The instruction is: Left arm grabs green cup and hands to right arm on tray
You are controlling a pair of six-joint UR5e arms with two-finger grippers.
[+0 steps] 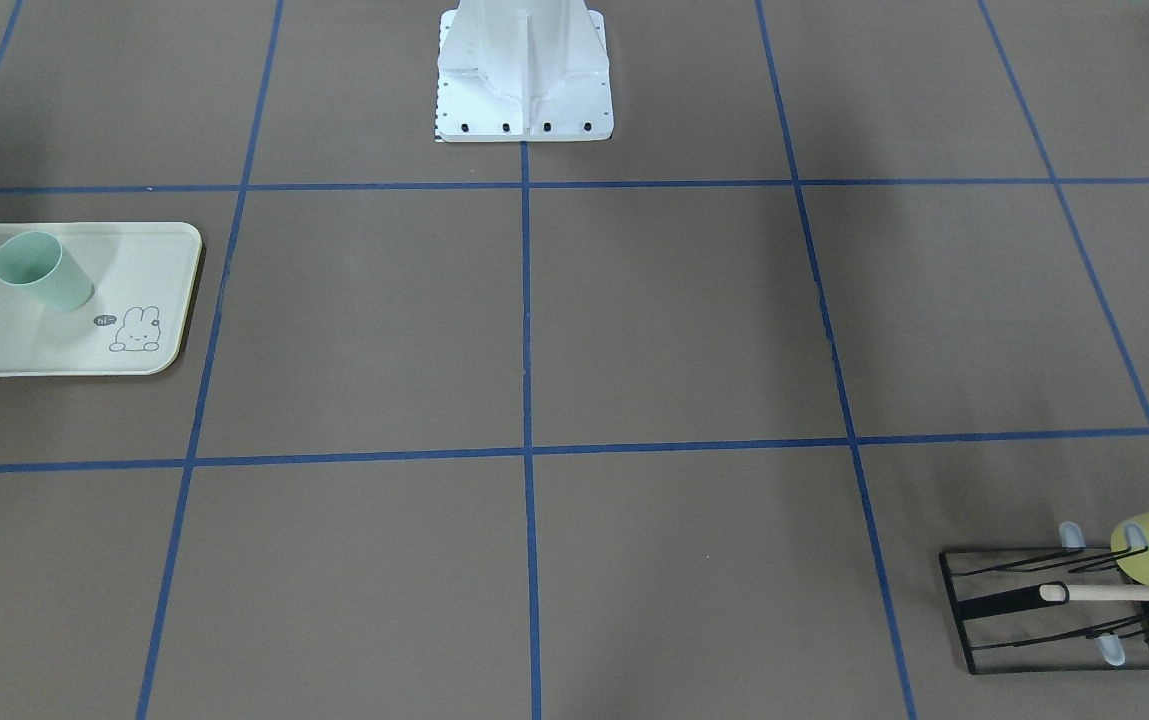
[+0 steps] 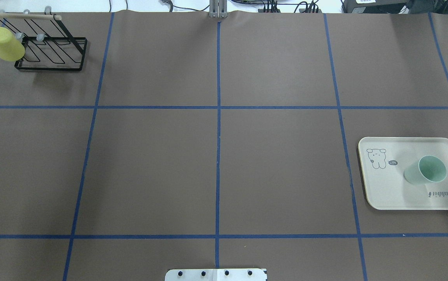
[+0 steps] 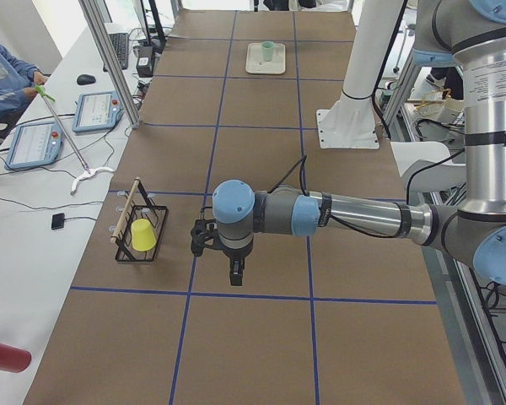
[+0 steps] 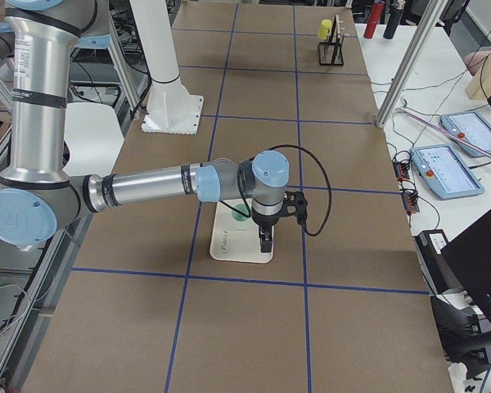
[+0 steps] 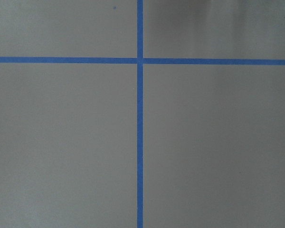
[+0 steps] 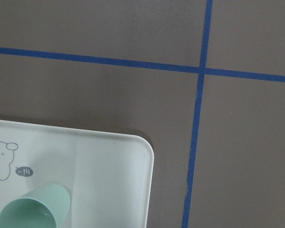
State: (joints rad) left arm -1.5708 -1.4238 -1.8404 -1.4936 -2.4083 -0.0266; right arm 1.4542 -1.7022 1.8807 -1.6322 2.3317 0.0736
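We log a yellow-green plastic cup [image 2: 6, 44] on a black wire rack [image 1: 1002, 604] with wooden rod [image 2: 17, 16], brown blue-taped table [image 2: 153, 168].

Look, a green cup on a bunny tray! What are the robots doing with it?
Nothing is holding the green cup right now. It stands upright on the tray, so the job looks done. The right end effector hangs above the tray's edge. The left end effector hangs over the table, near the black rack with the yellow cup. Whether either is open or shut can't be told.
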